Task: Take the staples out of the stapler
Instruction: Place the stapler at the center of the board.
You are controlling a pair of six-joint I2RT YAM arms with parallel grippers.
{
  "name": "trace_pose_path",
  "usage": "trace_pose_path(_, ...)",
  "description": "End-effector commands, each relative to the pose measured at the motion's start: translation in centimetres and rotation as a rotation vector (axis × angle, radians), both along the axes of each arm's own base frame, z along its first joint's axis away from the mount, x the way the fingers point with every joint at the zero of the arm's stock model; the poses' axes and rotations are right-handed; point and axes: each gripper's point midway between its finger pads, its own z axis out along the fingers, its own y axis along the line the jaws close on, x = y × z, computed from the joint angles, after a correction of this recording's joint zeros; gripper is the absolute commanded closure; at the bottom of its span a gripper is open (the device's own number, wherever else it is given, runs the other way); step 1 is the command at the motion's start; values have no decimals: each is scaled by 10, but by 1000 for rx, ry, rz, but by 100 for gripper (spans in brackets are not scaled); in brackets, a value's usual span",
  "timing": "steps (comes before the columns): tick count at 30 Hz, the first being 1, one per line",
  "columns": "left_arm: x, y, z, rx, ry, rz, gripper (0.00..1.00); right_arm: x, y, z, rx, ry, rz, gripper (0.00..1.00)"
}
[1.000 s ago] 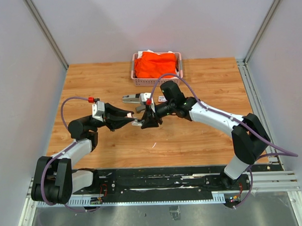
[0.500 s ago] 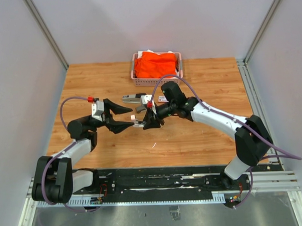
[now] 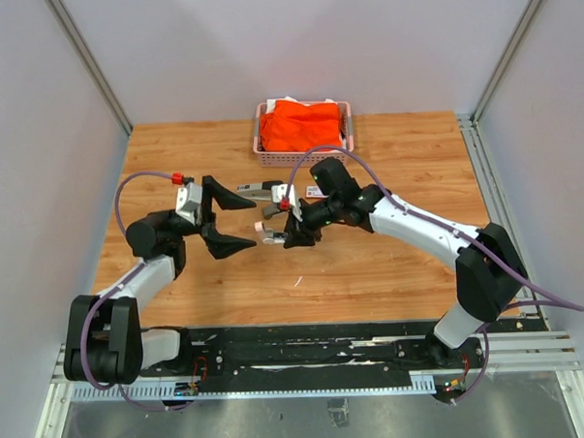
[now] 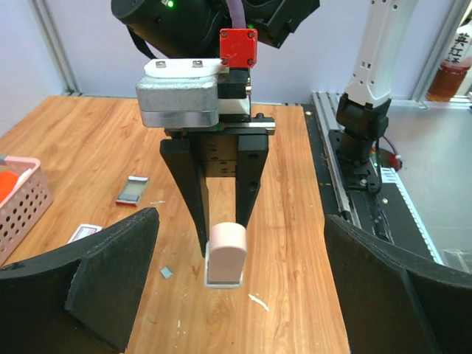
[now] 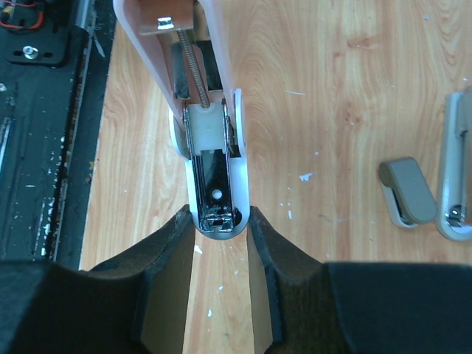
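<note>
Left hand (image 3: 253, 224) stands wide open and empty, facing the pink stapler (image 5: 215, 173). Right hand (image 5: 221, 221) grips that stapler's front end; its top is swung up, magazine exposed. Staples (image 5: 305, 177): loose silvery bits lie on the tabletop (image 5: 354, 88) beside it.

The lid of the pink stapler (image 5: 215, 158) is cut off in the right wrist view, as is the grey stapler (image 5: 451, 162) on its far side; scattered flecks (image 5: 306, 177) are too small to be identified.
</note>
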Motion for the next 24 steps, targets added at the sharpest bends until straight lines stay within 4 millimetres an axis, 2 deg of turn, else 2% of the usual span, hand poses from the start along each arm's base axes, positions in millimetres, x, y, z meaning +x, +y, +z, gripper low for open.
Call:
trace_pose_path(1, -4, 4, 6, 55, -15, -54, 2, 8, -2, 7, -52, -53, -28, 83)
trace_pose_path(5, 17, 14, 19, 6, 30, 21, 2, 9, -7, 7, -74, -67, -43, 83)
trace_pose_path(9, 51, 36, 58, -184, -5, 251, 2, 9, -12, 12, -74, -92, -61, 83)
trace_pose_path(10, 65, 44, 63, -218, -13, 341, 2, 10, -13, 13, -73, -98, -66, 83)
trace_pose_path(12, 99, 60, 63, -167, -33, 584, 2, 12, -15, 16, -71, -114, -84, 83)
trace_pose_path(13, 119, 70, 46, -62, -54, 718, 2, 13, -16, 17, -70, -121, -90, 83)
trace_pose_path(14, 126, 74, 44, 36, -155, 815, 2, 14, -17, 17, -72, -126, -96, 83)
trace_pose_path(15, 128, 76, 39, 73, -151, 839, 2, 15, -17, 18, -70, -130, -98, 83)
trace_pose_path(17, 116, 65, 34, 144, -161, 726, 2, 16, -18, 19, -68, -133, -102, 83)
trace_pose_path(20, 74, 42, 11, 329, -236, 432, 2, 17, -20, 16, -71, -129, -104, 83)
trace_pose_path(22, 45, 38, -3, 463, -322, 270, 2, 16, -20, 15, -72, -128, -94, 83)
trace_pose_path(24, 28, 37, -16, 568, -352, 184, 2, 13, -20, 13, -73, -126, -79, 83)
